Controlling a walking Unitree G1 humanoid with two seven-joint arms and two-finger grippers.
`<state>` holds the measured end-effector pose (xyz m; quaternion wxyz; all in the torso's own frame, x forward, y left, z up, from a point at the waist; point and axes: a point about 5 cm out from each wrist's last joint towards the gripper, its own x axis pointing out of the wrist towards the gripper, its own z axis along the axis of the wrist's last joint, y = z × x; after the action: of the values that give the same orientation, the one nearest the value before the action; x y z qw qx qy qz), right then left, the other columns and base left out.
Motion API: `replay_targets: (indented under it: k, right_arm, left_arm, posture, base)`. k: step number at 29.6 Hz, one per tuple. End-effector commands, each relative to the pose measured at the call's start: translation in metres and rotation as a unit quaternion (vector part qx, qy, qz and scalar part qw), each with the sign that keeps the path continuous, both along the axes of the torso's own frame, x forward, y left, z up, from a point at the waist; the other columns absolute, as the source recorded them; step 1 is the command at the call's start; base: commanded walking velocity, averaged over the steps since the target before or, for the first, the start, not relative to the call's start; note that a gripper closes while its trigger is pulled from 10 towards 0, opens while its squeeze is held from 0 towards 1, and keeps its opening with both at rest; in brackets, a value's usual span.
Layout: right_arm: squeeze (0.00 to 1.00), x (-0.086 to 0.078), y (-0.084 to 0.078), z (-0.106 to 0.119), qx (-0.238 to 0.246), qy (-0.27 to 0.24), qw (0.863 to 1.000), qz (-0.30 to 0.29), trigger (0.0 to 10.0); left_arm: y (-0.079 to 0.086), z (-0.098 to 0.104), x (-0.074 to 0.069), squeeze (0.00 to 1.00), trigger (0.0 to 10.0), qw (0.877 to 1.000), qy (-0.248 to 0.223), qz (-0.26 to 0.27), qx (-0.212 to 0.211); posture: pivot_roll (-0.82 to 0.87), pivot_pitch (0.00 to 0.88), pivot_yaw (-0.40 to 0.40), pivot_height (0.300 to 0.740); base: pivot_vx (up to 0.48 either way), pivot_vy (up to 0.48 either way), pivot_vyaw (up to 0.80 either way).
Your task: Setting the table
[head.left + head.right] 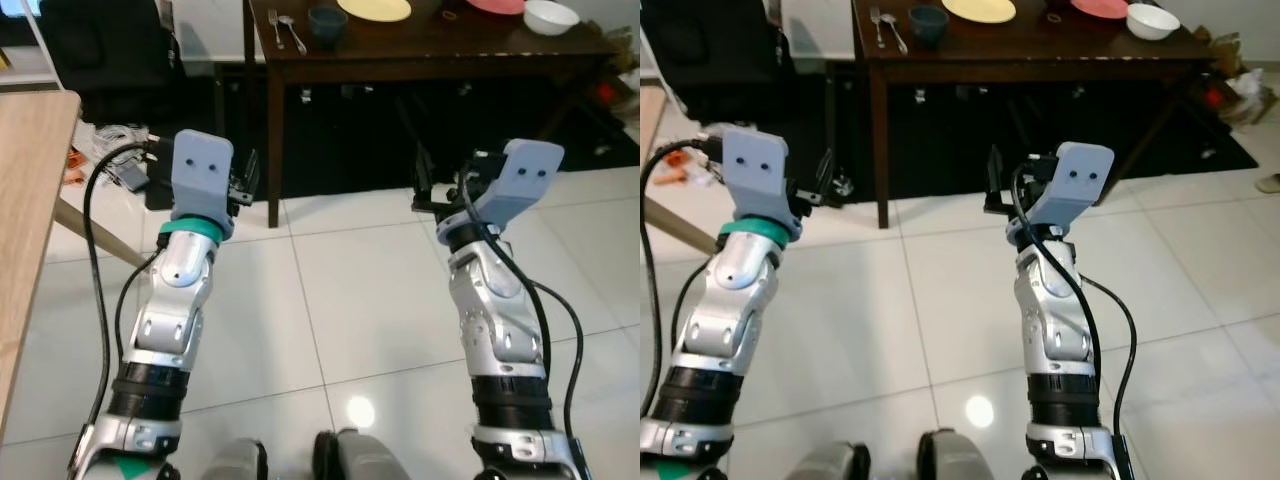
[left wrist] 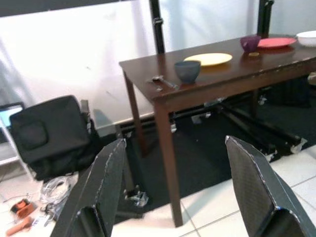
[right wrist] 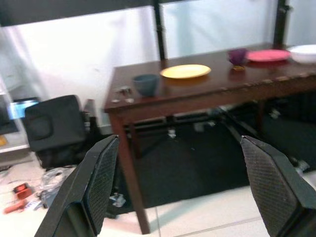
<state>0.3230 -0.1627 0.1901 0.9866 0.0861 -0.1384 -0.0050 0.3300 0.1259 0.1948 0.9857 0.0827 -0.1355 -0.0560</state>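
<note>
A dark wooden table (image 1: 420,55) stands ahead across the tiled floor. On it lie a fork (image 1: 274,28) and a spoon (image 1: 292,30), then a blue bowl (image 1: 327,22), a yellow plate (image 1: 375,9), a purple cup (image 2: 250,43), a red plate (image 1: 497,5) and a white bowl (image 1: 550,17). Both arms are raised in front of me, well short of the table. My left gripper (image 2: 176,142) is open and holds nothing. My right gripper (image 3: 180,140) is also open, with nothing between its fingers.
A light wooden tabletop (image 1: 25,200) edges in on my left. A black bag (image 1: 100,50) sits left of the dark table, with cables and small orange items (image 2: 22,217) on the floor beside it. A dark rug (image 1: 450,140) lies under the table. White tiles (image 1: 350,300) stretch between.
</note>
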Motion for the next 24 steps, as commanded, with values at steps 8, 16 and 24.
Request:
replay_targets:
  k: [8, 16, 24]
  right_arm:
    - [0.0, -0.008, -0.014, -0.002, 0.036, -0.015, 0.999, -0.031, 10.0]
    - [0.0, -0.008, -0.014, -0.002, 0.032, -0.015, 0.999, -0.03, 10.0]
    - [0.0, -0.01, -0.014, -0.002, 0.035, -0.016, 0.999, -0.032, 10.0]
  left_arm:
    - [-0.012, 0.001, 0.008, 0.0, 10.0, 1.0, -0.004, -0.024, 0.01]
    - [-0.017, -0.001, 0.01, 0.0, 10.0, 1.0, -0.002, -0.027, 0.011]
    - [-0.018, -0.003, 0.011, 0.0, 10.0, 0.999, 0.0, -0.031, 0.015]
  posture:
    - [-0.03, 0.0, 0.031, 0.74]
    - [-0.03, 0.0, 0.029, 0.74]
    - [-0.04, 0.0, 0.036, 0.74]
  base:
    - [0.39, 0.0, 0.0]
    - [0.407, 0.0, 0.0]
    - [0.434, 0.0, 0.0]
